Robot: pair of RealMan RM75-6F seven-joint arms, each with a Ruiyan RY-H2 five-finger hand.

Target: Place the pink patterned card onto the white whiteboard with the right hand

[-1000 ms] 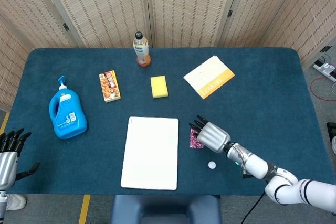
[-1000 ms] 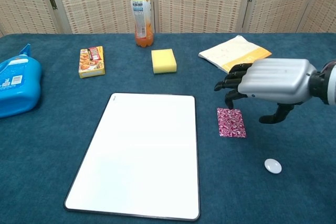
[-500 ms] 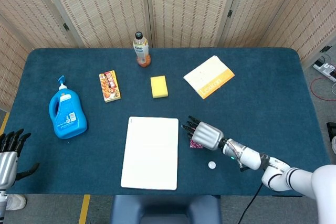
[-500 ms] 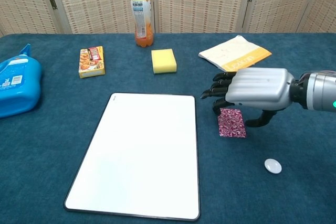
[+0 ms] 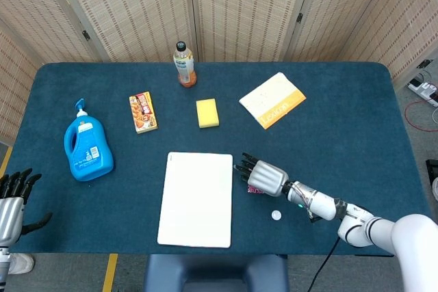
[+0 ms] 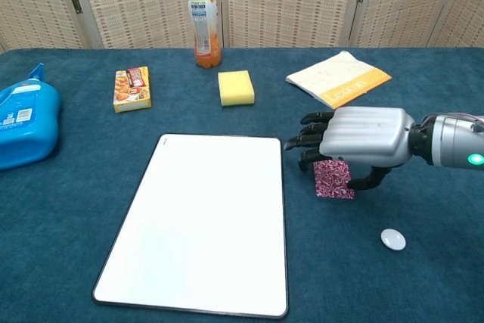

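Left hand (image 5: 12,200): bottom-left corner of the head view, over the table's front-left corner, dark fingers spread apart, holding nothing. Not seen in the chest view.

Blue plastic detergent jug (image 5: 87,145) lies at the left side of the dark blue cloth table (image 5: 342,121). Right of it, a small orange snack box (image 5: 143,112) lies flat. Clear bottle of orange drink (image 5: 184,65) stands upright at the far edge. Yellow sponge block (image 5: 207,113) sits right of the snack box, nearer than the bottle.

White rectangular whiteboard with a dark rim (image 6: 203,220) lies flat at centre front, nothing on it.

Pink patterned card (image 6: 333,179) lies flat on the cloth just beside the whiteboard's right edge, not on the board. Its far part is covered by the hand in the head view.

Right hand (image 6: 355,141): silver back up, directly over the card, dark fingers (image 6: 306,138) extended left toward the board edge, thumb curled down beside the card's right side. Card looks flat on the cloth; cannot tell if any finger touches it, no grasp visible.

Small white round disc (image 6: 392,239) lies near-right of the card. Cream and orange booklet (image 5: 272,99) lies far right, well apart from the hand.
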